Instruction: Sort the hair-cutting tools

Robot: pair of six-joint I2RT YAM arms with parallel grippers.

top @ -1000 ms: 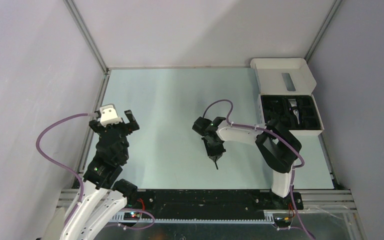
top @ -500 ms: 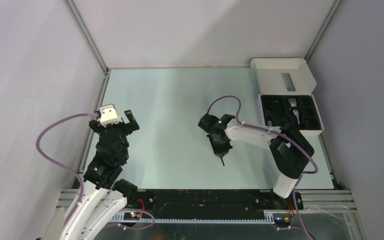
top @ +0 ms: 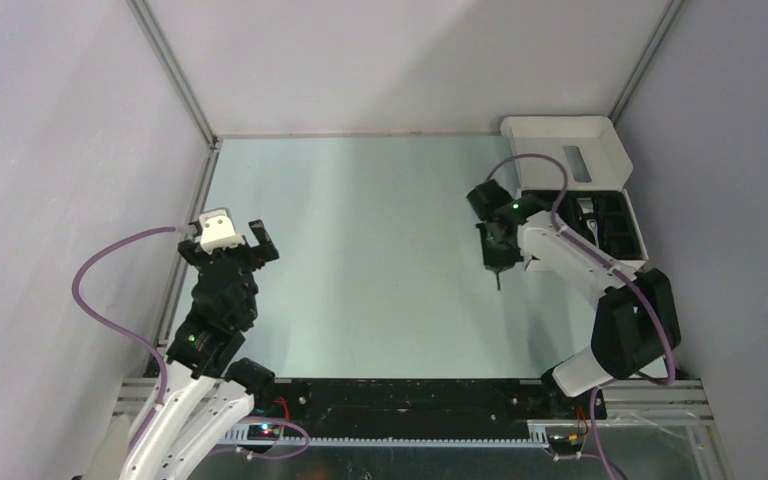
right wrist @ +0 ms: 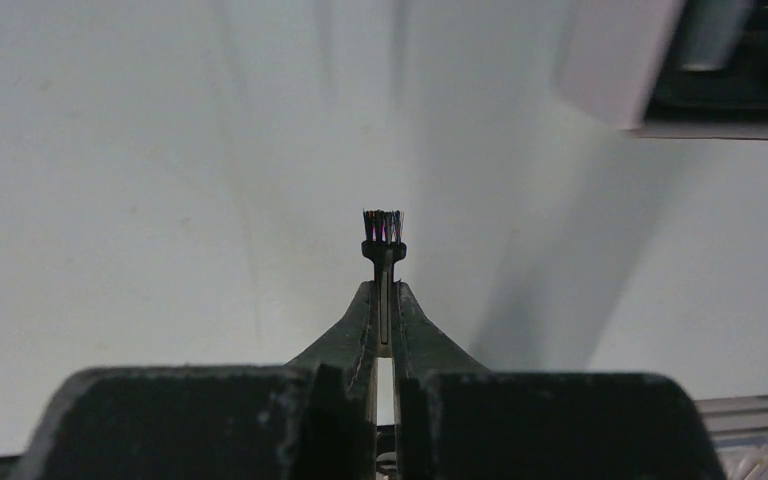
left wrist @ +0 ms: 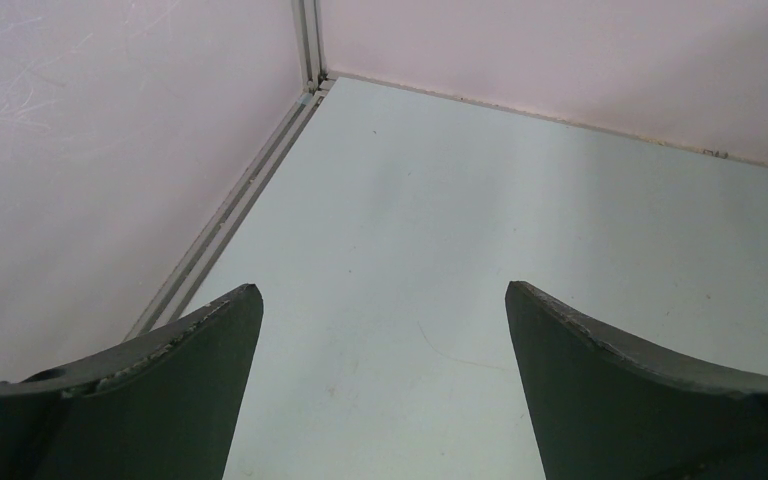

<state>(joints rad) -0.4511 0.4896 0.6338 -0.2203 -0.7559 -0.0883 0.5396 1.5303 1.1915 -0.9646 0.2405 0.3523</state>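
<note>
**Black brush stick pinched in the right pincer, just left of the box**

Black on black makes much of this hard to read. From the top camera the cleaning brush (top: 498,281) is only a thin dark sliver poking out below the right pincer (top: 497,264), and its bristles cannot be made out there. In the right wrist view the right pincer (right wrist: 384,292) covers most of the handle; only the neck and the short tuft of the cleaning brush (right wrist: 383,228) stick out past the fingertips. The white box (right wrist: 620,70) is cut off at that view's upper right corner. From above, the pieces in the black insert (top: 615,228) of the white box (top: 520,215) blur together, apart from a silver-tipped trimmer body (top: 586,212). The lid (top: 550,145) is folded back.

The brush's long axis runs in line with the fingers, bristles leading. From above it points toward the near edge of the desk (top: 360,250). The tuft is clear of the desk.

The right pincer is closed tight on the handle. Its arm bends sharply at the near right and reaches back to the box's left wall.

The left pincer (top: 228,250) sits folded up by the desk's left edge. Its fingers (left wrist: 190,380) are spread wide, with nothing between them.
</note>
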